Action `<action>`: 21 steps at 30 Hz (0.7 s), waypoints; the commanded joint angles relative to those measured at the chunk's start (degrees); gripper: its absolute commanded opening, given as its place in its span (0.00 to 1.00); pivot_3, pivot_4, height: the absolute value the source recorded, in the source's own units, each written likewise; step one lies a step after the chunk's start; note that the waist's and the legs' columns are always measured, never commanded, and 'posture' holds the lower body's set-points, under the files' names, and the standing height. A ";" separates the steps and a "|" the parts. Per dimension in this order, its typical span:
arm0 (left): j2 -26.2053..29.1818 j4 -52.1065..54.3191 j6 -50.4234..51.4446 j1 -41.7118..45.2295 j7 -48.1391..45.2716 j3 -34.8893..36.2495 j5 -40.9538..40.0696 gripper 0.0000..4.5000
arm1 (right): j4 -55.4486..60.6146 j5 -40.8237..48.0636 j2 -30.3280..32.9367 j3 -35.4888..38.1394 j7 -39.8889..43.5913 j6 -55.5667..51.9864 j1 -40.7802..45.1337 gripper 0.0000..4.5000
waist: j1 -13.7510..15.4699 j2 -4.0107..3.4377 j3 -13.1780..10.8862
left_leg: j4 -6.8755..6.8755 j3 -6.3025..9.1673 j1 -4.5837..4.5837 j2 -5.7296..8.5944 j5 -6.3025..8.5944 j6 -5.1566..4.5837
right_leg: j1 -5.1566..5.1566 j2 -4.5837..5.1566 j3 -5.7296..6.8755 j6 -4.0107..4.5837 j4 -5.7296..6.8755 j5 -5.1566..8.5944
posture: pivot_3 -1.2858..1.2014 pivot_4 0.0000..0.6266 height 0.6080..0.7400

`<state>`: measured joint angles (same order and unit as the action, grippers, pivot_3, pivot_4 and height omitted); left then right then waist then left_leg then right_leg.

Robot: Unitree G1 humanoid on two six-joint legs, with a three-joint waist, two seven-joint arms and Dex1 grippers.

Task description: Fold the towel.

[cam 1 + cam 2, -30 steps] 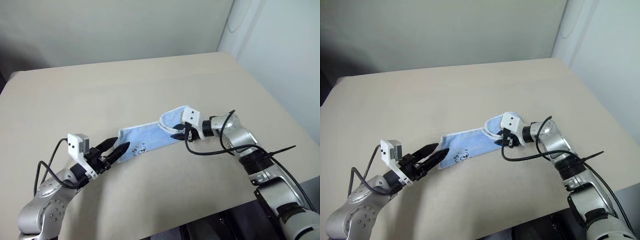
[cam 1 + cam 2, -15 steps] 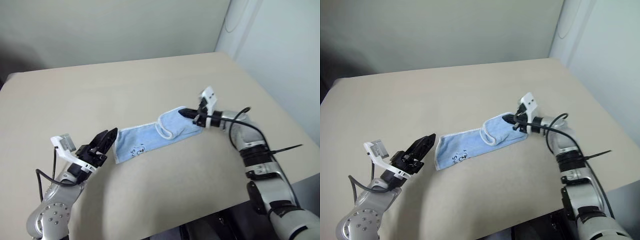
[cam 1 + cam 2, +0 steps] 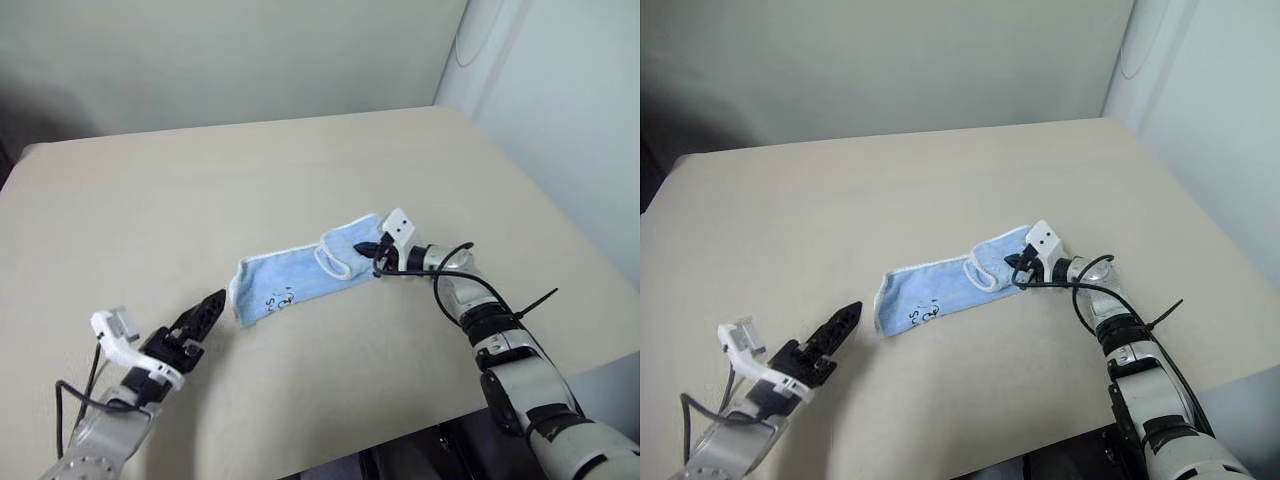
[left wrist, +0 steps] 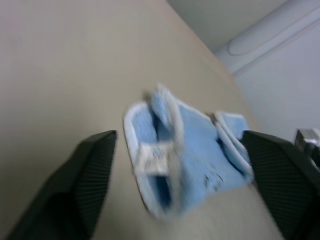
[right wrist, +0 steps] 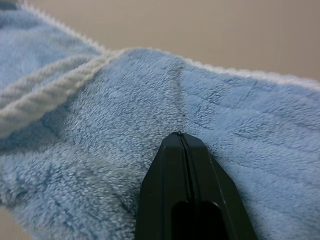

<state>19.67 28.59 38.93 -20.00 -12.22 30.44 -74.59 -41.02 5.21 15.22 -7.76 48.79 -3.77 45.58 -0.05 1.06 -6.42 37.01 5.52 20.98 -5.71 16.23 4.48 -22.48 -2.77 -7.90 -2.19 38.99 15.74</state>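
The towel [image 3: 300,275], light blue terry with white edging, lies as a long strip on the beige table [image 3: 250,150], with a loose fold bunched up toward its right end. My right gripper [image 3: 372,250] is shut, its tips [image 5: 179,135] pressed against the cloth at that right end; no cloth shows between the fingers. My left gripper [image 3: 208,310] hovers just short of the towel's left end, apart from it, fingers [image 4: 90,180] spread wide open. A small white label [image 4: 152,160] shows at the towel's [image 4: 200,155] near end.
The table's front edge [image 3: 330,460] runs close below both arms, and its right edge [image 3: 560,230] slants past the right arm. A pale wall [image 3: 250,50] stands behind the table. Bare tabletop lies beyond the towel.
My left gripper drew back from the towel's left end toward the front edge and opened wider. My right gripper shut and settled low at the towel's right end.
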 commanded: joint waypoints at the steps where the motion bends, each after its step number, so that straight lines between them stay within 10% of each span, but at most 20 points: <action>1: 0.79 2.13 1.52 -2.38 1.50 0.14 -5.40 0.99 | 4.75 3.01 0.31 3.54 -0.27 -0.26 1.36 0.00 | -0.02 -0.01 -0.01 | 0.00 -0.01 0.00 0.00 0.00 0.01 | -0.02 -0.01 -0.02 0.01 0.00 0.00 | 0.52 0.24 1.00; 21: 2.46 -16.34 11.67 18.67 12.09 -15.13 -4.64 0.91 | 15.03 6.67 -2.19 7.20 -4.42 -3.04 0.35 0.00 | 3.00 -0.48 0.02 | 0.06 0.28 -0.03 0.66 -0.10 0.16 | 0.25 0.27 0.06 -0.07 0.06 -0.13 | 0.52 0.24 1.00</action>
<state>22.41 15.00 48.10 -1.50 -0.64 18.74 -80.67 -28.65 10.55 13.04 -1.94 45.19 -7.08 45.58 2.95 0.59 -6.40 37.08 5.85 20.94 -4.94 16.12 4.65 -22.21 -2.43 -7.84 -2.27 39.04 15.61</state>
